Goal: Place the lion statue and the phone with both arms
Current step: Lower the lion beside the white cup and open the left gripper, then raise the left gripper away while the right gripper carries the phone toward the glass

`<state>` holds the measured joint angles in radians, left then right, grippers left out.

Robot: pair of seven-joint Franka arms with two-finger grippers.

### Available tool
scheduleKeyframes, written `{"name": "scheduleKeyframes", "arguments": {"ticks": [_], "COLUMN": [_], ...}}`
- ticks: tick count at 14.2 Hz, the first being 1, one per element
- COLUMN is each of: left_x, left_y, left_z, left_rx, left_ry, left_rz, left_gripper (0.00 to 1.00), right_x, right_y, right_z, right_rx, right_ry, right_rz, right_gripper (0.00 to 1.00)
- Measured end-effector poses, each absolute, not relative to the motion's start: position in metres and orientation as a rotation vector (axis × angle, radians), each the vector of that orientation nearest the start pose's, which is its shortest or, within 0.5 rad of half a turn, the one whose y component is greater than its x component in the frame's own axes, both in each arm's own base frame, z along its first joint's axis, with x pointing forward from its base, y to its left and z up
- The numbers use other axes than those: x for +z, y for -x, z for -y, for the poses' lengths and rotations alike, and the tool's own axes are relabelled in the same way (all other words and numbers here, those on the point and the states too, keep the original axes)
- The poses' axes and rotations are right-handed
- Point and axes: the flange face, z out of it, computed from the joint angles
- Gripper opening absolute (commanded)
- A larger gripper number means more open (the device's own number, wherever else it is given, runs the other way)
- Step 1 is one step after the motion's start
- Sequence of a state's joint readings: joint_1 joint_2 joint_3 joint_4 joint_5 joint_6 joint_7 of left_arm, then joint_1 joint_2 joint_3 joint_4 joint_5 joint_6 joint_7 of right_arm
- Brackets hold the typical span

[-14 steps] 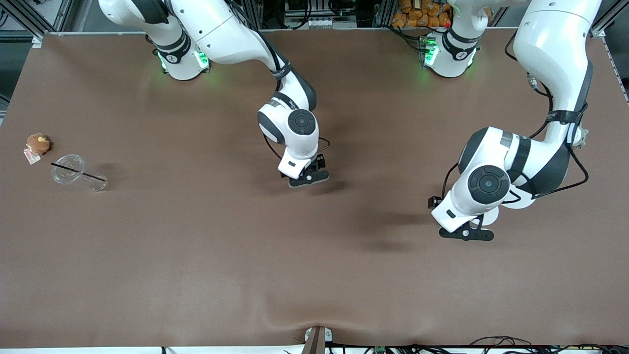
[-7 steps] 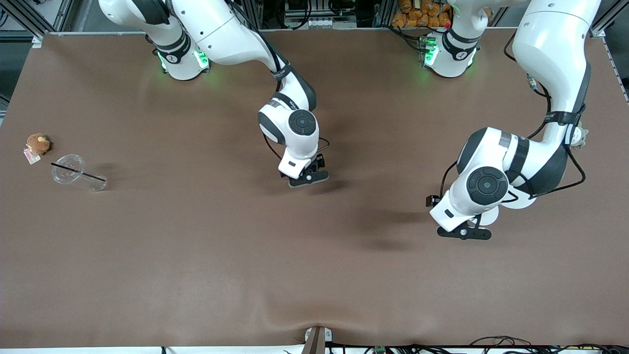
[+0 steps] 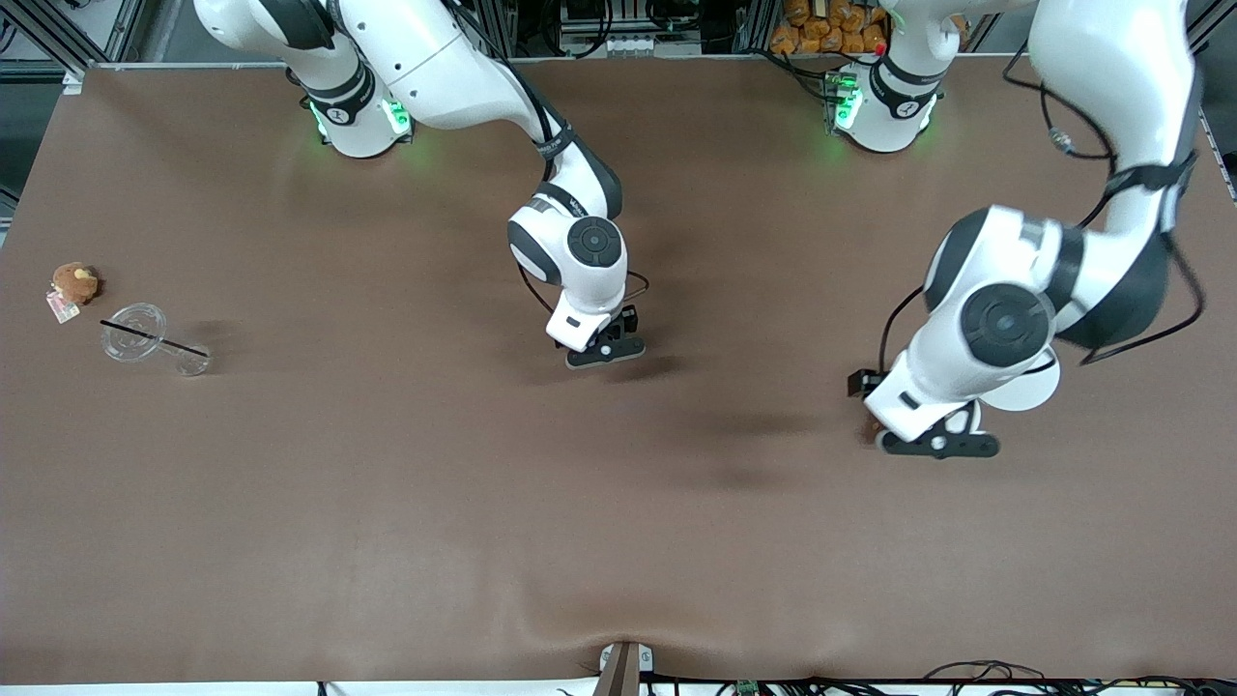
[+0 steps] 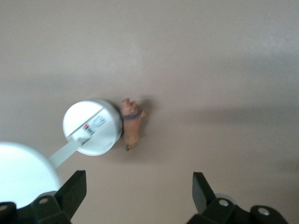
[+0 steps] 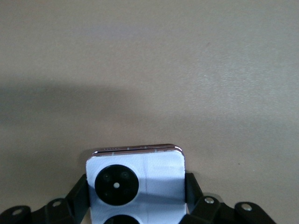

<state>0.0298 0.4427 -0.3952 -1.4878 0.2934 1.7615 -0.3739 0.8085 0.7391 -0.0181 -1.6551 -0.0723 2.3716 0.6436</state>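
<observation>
Phone (image 5: 135,186) sits clamped between the fingers (image 5: 78,193) of the right gripper (image 5: 135,196), low over mid-table. Lion statue (image 4: 131,122) lies on the table touching a white round container (image 4: 92,127), beneath the left gripper (image 4: 139,191), whose fingers stand wide apart and empty.

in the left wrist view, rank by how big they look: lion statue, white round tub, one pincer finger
1. White round tub, largest.
2. and 3. Lion statue and pincer finger look alike in size; the finger is nearer the camera and cut off by the frame edge, so unranked.

Matt brown cloth table (image 3: 387,503); glossy phone (image 5: 140,179) w/ shiny metal edge; clear plastic cup (image 3: 145,338).
</observation>
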Motion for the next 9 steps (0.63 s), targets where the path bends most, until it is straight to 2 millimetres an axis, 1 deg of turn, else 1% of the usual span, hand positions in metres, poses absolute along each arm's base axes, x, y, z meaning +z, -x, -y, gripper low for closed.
{"name": "scheduleKeyframes", "arguments": {"ticks": [1, 2, 3, 4, 5, 6, 7, 8, 9], "left_x": [0.448, 0.473, 0.497, 0.52, 0.543, 0.563, 0.58, 0.594, 0.609], "left_y": [-0.641, -0.639, -0.636, -0.633, -0.628, -0.621, -0.613, -0.604, -0.596], "left_z": [0.172, 0.167, 0.161, 0.154, 0.147, 0.14, 0.133, 0.129, 0.126], "left_rx": [0.122, 0.113, 0.092, 0.064, 0.031, 0.008, 0.005, 0.0, -0.014], "left_ry": [2.984, 2.987, 2.991, 2.999, 3.011, 3.022, 3.028, 3.026, 3.02], "left_rz": [-0.037, -0.01, 0.016, 0.042, 0.071, 0.098, 0.124, 0.141, 0.153], "left_gripper": [1.0, 1.0, 1.0, 1.0, 1.0, 1.0, 1.0, 1.0, 1.0], "right_x": [0.183, 0.198, 0.22, 0.247, 0.276, 0.301, 0.32, 0.329, 0.329], "right_y": [-0.483, -0.489, -0.498, -0.51, -0.526, -0.544, -0.565, -0.586, -0.608], "right_z": [-0.483, -0.48, -0.473, -0.459, -0.436, -0.406, -0.37, -0.33, -0.285], "right_rx": [-0.046, -0.044, -0.033, -0.02, -0.004, 0.009, 0.016, 0.023, 0.039], "right_ry": [3.191, 3.205, 3.223, 3.238, 3.251, 3.257, 3.257, 3.255, 3.255], "right_rz": [0.278, 0.212, 0.147, 0.084, 0.012, -0.069, -0.141, -0.184, -0.199], "right_gripper": [0.28, 0.28, 0.28, 0.28, 0.28, 0.28, 0.28, 0.28, 0.28]}}
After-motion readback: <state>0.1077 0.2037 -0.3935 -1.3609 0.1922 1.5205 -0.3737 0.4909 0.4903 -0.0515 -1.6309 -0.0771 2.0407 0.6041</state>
